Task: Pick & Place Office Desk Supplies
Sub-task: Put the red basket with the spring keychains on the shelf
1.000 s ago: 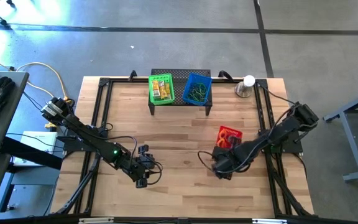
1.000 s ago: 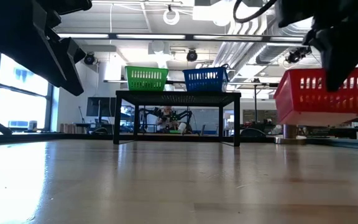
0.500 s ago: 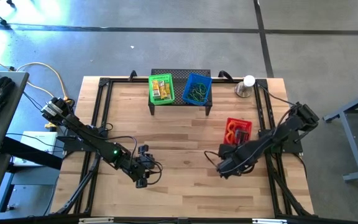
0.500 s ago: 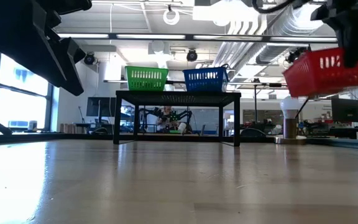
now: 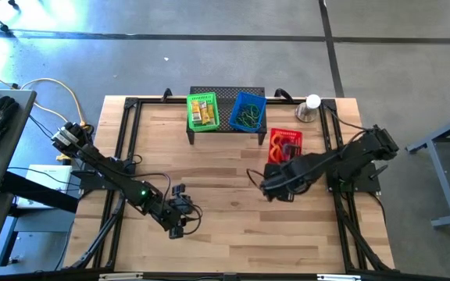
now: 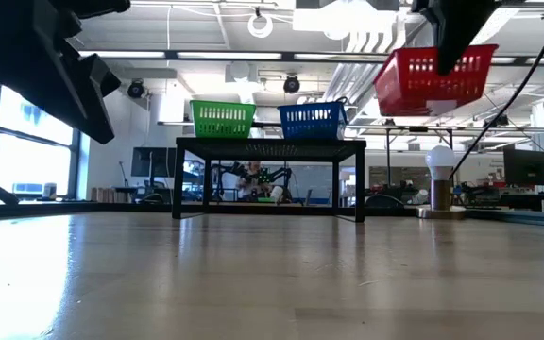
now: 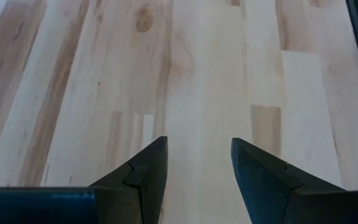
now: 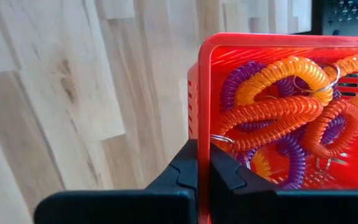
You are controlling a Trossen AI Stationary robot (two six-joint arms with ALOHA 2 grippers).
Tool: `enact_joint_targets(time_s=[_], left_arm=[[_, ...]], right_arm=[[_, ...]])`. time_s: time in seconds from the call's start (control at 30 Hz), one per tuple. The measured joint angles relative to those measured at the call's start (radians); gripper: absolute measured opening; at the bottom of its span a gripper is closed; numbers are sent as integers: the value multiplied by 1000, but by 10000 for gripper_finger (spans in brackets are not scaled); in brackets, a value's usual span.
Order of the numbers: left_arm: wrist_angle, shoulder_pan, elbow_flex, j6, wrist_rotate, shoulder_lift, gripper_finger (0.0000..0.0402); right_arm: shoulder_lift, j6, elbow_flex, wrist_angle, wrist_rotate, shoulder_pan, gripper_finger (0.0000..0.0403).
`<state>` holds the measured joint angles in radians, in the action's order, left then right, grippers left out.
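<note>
1. Two arms are sharing the table, and nearest the front edge the left gripper [image 5: 180,212] is hanging over bare wood, its fingers [image 7: 145,177] standing apart and holding nothing.
2. Farther in, the right gripper [image 5: 270,185] is carrying the red basket [image 5: 284,146]; its fingers [image 8: 191,165] are pressed together on the basket's near wall, clamping it by the rim.
3. That basket is riding well above the table, as the low view shows, and is holding coiled loops [image 8: 278,115] in orange and purple.
4. Carrying it well is probably calling for a level hold: gripped by one wall only, the basket could be tipping away from the fingers and spilling loops.
5. The likely goal is the black stand [image 5: 226,127] at the far edge, beside the blue basket [image 5: 248,111]; the red basket should be clearing the stand's top before coming down.
6. The green basket [image 5: 202,111] is sitting there with yellow packets [image 5: 201,114] inside, and the silver cup [image 5: 307,110] is standing just beyond the red basket, so the sideways approach should be staying clear of it.
</note>
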<state>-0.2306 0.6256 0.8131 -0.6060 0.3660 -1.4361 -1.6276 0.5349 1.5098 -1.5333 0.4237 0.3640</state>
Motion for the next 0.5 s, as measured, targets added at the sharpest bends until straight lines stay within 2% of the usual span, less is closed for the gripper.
enact_joint_targets(time_s=[0.2, 0.37, 0.5], left_arm=[[0, -3, 0, 127, 4, 0, 170], [-2, -80, 0, 249, 6, 33, 170], [-11, -171, 0, 378, 0, 104, 170]], right_arm=[[0, -72, 1, 0, -6, -78, 3], [1, -118, 1, -2, -6, -116, 3], [10, -151, 1, -6, 4, -141, 3]])
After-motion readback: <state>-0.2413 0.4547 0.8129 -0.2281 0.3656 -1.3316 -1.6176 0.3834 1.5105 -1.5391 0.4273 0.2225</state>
